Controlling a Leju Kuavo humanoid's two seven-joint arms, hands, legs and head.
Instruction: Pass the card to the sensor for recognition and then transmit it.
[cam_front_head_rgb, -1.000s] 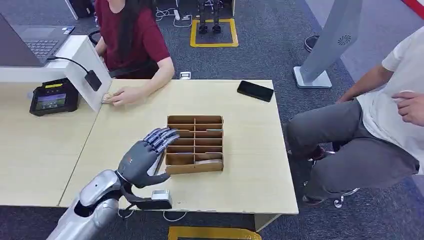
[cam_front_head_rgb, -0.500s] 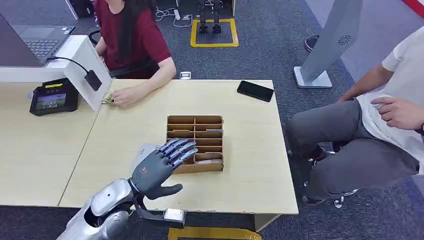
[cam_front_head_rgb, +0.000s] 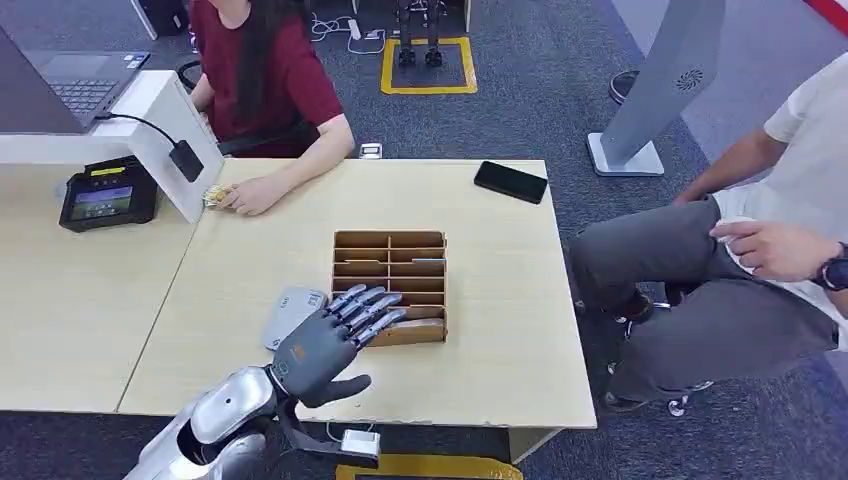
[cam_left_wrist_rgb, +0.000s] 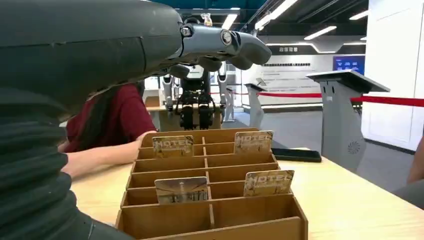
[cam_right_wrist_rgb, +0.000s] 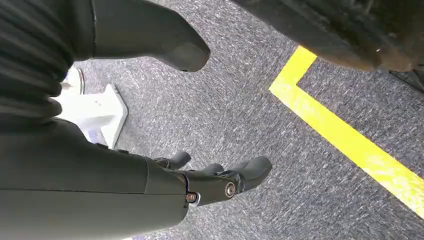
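Observation:
A brown cardboard card box (cam_front_head_rgb: 390, 238) stands at the middle of the table, and several hotel cards stand upright in its slots. Four of them are close in the left wrist view (cam_left_wrist_rgb: 181, 189) (cam_left_wrist_rgb: 268, 182), in the box (cam_left_wrist_rgb: 215, 217). My left hand (cam_front_head_rgb: 335, 338) hovers at the box's near left corner with its fingers spread and nothing in it. The fingers reach out above the box (cam_left_wrist_rgb: 220, 42). A flat grey pad (cam_front_head_rgb: 288, 315) lies on the table just left of the hand. My right hand (cam_right_wrist_rgb: 165, 180) hangs over the carpet, holding nothing, with its fingers apart.
A person in a red top sits at the far side, one hand (cam_front_head_rgb: 245, 195) on the table beside a white stand (cam_front_head_rgb: 165, 140). A payment terminal (cam_front_head_rgb: 100, 195) and a laptop (cam_front_head_rgb: 60, 85) are at far left. A black phone (cam_front_head_rgb: 511, 181) lies far right, and another person (cam_front_head_rgb: 740, 260) sits to the right.
My left hand has drawn back toward the near table edge and a little right, uncovering the grey pad. The seated person's hand at right has dropped toward the lap.

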